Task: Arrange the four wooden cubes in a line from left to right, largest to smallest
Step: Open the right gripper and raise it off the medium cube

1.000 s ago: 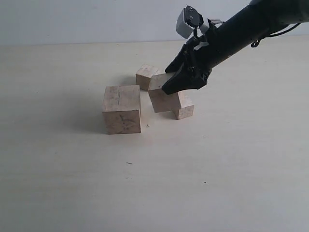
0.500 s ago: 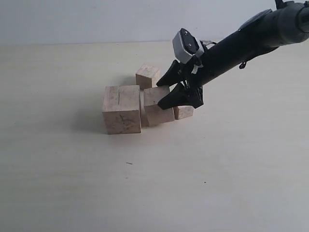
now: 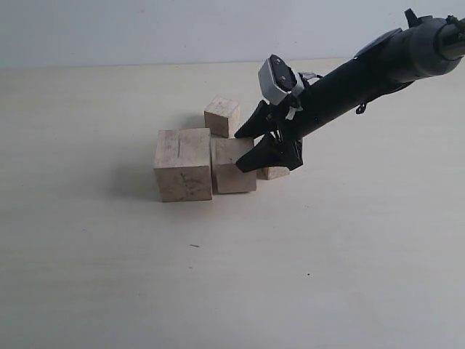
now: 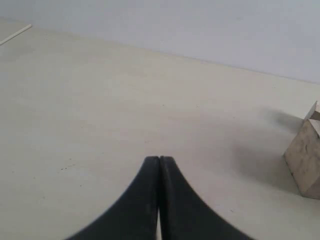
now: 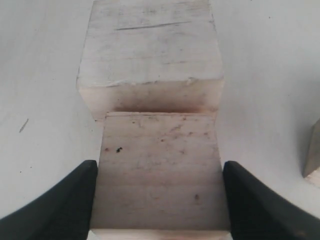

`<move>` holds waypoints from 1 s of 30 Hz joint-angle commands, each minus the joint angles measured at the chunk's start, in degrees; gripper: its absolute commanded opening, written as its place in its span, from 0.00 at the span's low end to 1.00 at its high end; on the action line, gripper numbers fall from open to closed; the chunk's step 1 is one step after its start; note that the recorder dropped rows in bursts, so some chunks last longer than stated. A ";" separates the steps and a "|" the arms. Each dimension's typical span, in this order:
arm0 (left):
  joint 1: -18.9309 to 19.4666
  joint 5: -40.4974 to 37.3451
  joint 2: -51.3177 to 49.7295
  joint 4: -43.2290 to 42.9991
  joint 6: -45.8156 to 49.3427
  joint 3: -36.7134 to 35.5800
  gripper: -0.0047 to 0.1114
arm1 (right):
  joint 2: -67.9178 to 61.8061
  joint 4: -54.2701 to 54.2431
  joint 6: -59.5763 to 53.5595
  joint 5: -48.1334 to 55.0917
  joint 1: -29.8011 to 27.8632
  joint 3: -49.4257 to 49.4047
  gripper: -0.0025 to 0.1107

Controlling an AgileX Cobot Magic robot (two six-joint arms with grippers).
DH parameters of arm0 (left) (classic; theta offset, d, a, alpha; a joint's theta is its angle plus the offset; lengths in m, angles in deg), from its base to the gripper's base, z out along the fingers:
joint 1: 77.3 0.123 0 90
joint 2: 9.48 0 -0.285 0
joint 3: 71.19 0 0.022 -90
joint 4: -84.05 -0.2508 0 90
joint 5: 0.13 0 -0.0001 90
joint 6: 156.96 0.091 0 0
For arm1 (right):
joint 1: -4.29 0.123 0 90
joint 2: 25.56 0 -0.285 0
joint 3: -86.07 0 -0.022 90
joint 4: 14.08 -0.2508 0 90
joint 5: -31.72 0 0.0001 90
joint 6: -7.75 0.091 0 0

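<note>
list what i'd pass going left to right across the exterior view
largest cube → second-largest cube, clamped in the right gripper → small cube peeking out under that gripper → right arm. The back cube straddles the first two, so it is left out.

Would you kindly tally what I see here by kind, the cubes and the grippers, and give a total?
Pale light-wood cubes: 4 (largest cube, second cube, third cube, smallest cube)
Black robot grippers: 2 (left gripper, right gripper)
Total: 6
</note>
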 commanded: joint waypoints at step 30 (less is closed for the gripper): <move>-0.26 0.38 0.33 0.16 -0.12 0.00 0.04 | 8.78 -5.62 6.39 -17.48 -0.22 -0.13 0.63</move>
